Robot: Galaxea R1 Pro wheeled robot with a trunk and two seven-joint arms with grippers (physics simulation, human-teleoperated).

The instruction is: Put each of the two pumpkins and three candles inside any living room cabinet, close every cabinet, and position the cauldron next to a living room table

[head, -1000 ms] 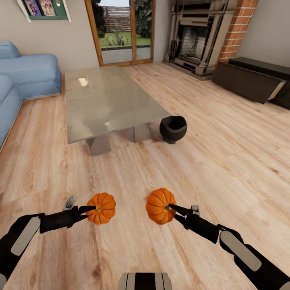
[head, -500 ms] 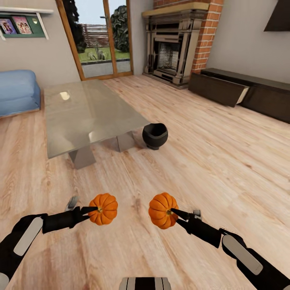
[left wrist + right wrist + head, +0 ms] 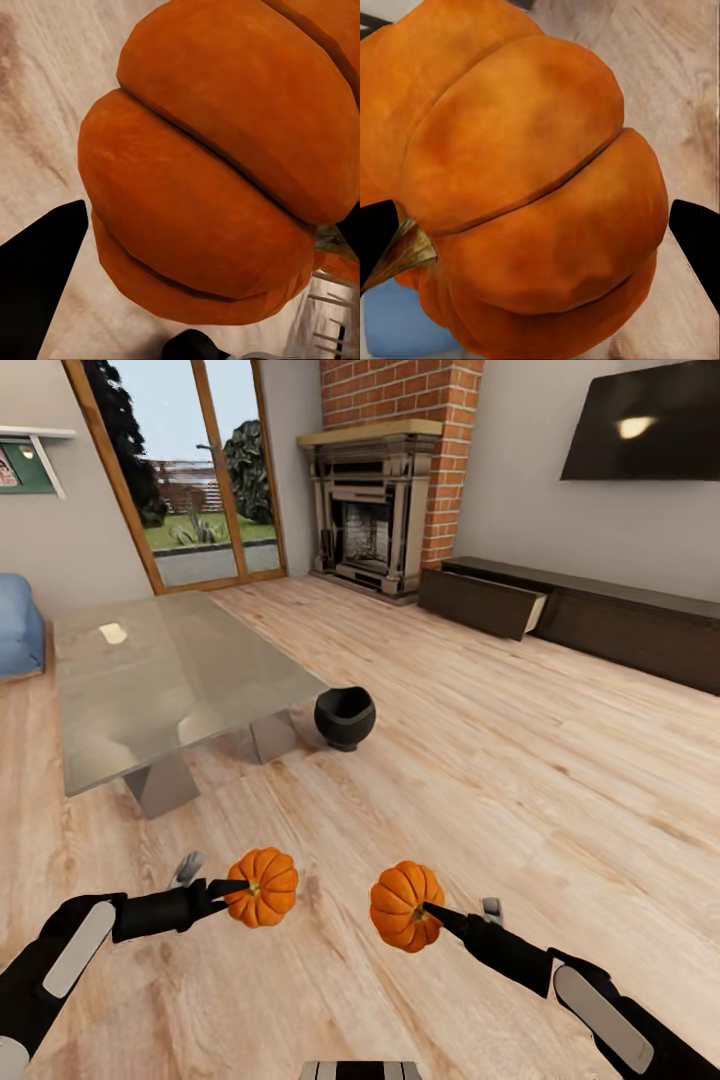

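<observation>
A wood floor (image 3: 520,760) spans the living room. The long dark brown cabinet (image 3: 600,615) stands along the far wall beside the brick fireplace (image 3: 375,510), one front tilted open. The glass worktop (image 3: 160,680) sits ahead, with the black cauldron (image 3: 345,717) on the floor just beside its corner. The left tool (image 3: 238,887) is clamped on the left pumpkin (image 3: 263,887); the right tool (image 3: 428,910) is clamped on the right pumpkin (image 3: 404,906), both held above the floor.

Orange ribbed pumpkin (image 3: 525,195) close to camera, brown stem (image 3: 405,251) at one side. Black fingertips (image 3: 697,232) on both sides of it. Wood floor (image 3: 675,82) behind.
</observation>
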